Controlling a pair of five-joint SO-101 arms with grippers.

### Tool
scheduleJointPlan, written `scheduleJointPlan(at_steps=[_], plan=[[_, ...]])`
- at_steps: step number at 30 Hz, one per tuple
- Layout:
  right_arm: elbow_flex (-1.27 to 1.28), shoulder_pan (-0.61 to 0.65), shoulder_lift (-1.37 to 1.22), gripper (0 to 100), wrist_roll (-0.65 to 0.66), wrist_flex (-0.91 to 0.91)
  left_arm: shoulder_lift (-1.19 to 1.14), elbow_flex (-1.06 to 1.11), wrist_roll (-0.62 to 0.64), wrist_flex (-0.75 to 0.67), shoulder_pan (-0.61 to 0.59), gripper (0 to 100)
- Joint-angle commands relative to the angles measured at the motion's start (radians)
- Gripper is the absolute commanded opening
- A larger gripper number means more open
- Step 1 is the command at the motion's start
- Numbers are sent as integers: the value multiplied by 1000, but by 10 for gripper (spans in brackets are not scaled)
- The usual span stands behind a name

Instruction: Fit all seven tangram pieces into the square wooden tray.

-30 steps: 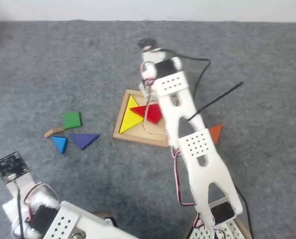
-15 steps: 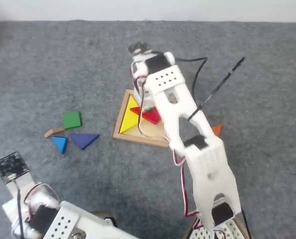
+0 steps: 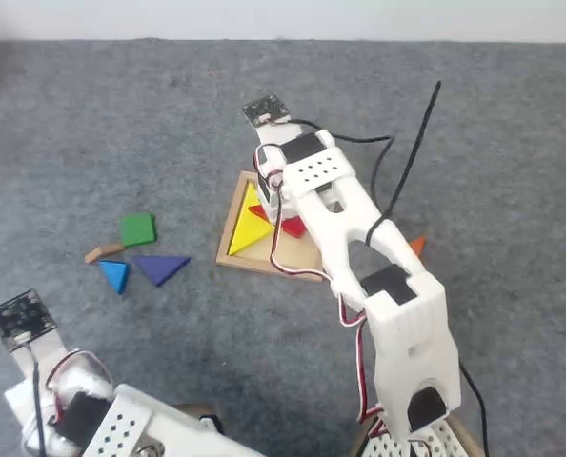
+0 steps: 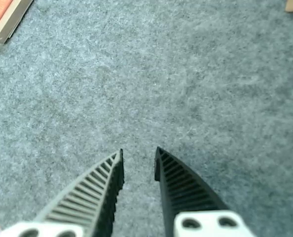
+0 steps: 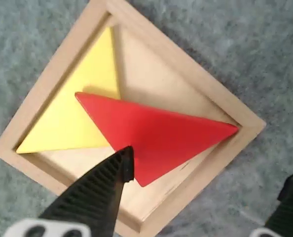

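One red triangle [image 5: 153, 137] lies in tray [image 5: 186, 74]; right claw [image 5: 208, 177] has swung left.

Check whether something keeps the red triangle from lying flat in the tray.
Yes, the yellow triangle does. One corner of the red triangle lies over its edge and casts a shadow there, so the red one seems to rest partly on top, not flat on the floor of the tray. Nothing else visible blocks it.

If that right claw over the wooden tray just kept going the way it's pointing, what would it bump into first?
Most likely the red triangle in the wooden tray; one finger of the open right gripper sits right over its edge, though the height above is unclear.
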State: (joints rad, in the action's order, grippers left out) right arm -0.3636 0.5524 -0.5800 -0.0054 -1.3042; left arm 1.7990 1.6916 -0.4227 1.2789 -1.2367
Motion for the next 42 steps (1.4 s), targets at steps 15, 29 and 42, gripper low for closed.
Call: scheduleJointPlan(at_steps=[15,29,42], plan=[[-207,-90,-182,445,-6,27,15,-7,-9,6,-8,100],[-551,-91,-117,445,-37,-278,15,-7,-9,6,-8,100],[-566,-159,205,445,-23,-493,15,-7,-9,6,-8,100]])
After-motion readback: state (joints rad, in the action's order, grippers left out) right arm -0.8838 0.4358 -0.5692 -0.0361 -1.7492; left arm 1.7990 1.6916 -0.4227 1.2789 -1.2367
